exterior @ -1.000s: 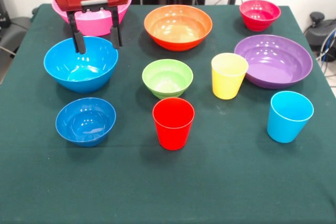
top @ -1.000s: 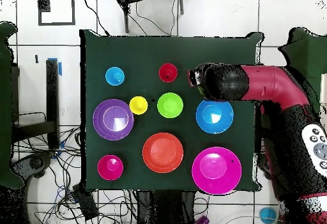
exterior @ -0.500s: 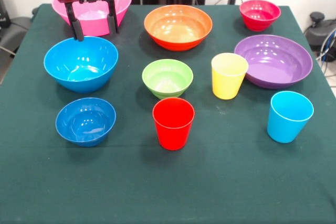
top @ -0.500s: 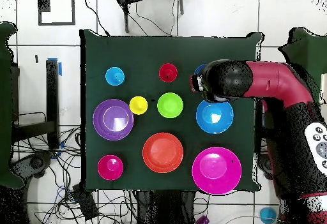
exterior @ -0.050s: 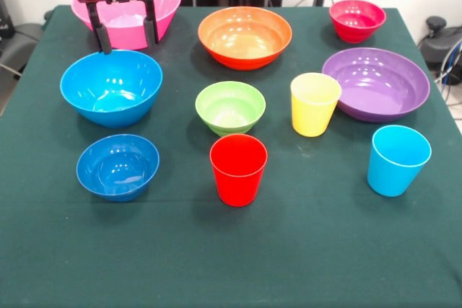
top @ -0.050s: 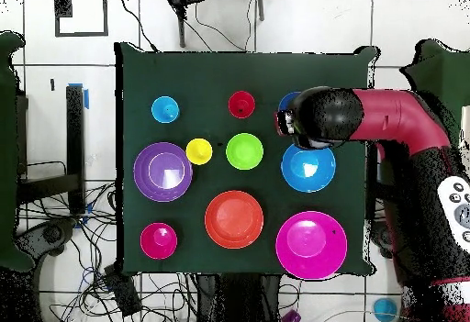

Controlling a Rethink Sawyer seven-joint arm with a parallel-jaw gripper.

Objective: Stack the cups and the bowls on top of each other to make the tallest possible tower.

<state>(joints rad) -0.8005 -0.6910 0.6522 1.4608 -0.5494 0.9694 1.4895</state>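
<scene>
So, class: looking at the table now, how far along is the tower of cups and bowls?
Nothing is stacked yet: every cup and bowl sits apart on the table. In hand: nothing, since the gripper hangs open and empty above the large blue bowl, in front of the pink bowl. Left: the whole tower.
</scene>
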